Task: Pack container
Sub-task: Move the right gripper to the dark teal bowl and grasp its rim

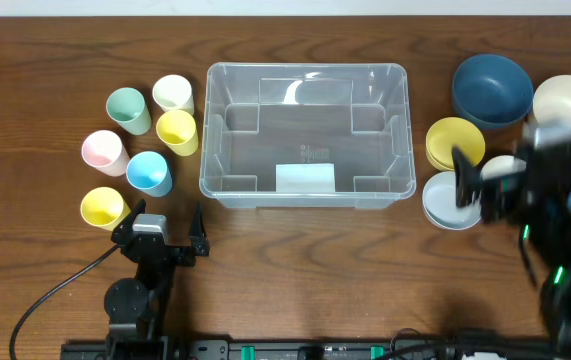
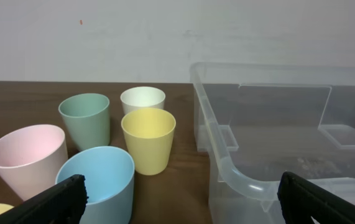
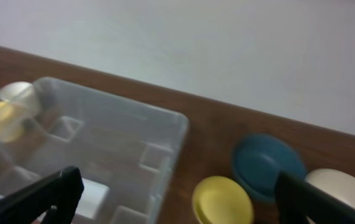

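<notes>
Nothing packed yet, container (image 1: 305,67) empty. Left hand (image 1: 163,222), right hand (image 3: 174,196) spread apart, empty. A bowl, right of frame, probably to be grabbed next.

blue cup (image 2: 99,180) nearest | container (image 2: 239,177) right | fingers (image 2: 59,199) wide apart

matte black left gripper (image 2: 181,183) with a grey wrist plate (image 1: 148,228) and thin black cable (image 1: 50,297); black right gripper (image 3: 178,180) on an arm (blurred overhead) with green lights (image 1: 557,272).
</notes>
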Controlling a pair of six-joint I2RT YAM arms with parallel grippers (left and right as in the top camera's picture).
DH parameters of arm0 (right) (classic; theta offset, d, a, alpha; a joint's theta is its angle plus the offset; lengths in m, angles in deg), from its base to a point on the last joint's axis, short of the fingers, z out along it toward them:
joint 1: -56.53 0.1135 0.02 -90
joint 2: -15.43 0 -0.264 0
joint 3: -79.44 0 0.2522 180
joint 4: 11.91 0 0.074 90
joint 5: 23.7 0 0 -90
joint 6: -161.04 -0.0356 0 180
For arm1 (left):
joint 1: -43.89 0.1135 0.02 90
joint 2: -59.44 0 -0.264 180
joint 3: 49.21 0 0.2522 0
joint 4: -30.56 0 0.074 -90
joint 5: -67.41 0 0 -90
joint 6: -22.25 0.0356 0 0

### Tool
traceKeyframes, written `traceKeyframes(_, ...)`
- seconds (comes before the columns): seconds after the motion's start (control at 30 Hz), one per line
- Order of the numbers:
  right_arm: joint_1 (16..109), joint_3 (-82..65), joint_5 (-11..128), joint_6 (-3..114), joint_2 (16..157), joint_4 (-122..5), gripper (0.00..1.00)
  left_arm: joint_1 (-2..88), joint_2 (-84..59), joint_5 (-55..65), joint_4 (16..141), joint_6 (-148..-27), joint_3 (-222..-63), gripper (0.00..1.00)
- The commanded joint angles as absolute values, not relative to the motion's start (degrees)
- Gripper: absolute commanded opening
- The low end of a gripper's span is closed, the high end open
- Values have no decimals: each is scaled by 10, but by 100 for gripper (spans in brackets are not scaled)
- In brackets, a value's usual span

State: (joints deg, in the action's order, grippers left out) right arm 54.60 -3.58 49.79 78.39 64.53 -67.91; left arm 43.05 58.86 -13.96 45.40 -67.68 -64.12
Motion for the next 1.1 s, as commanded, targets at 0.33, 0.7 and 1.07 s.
traceKeyframes(0.33,539,-253,288,728,918,-820,99,432,592,-134,473,-671,-632,98)
traceKeyframes(0.7,422,-253,573,558,964,-854,99,432,592,-134,473,-671,-632,98)
traceKeyframes(1.07,366,-253,591,603,1082,-798,99,432,592,-134,473,-671,-632,98)
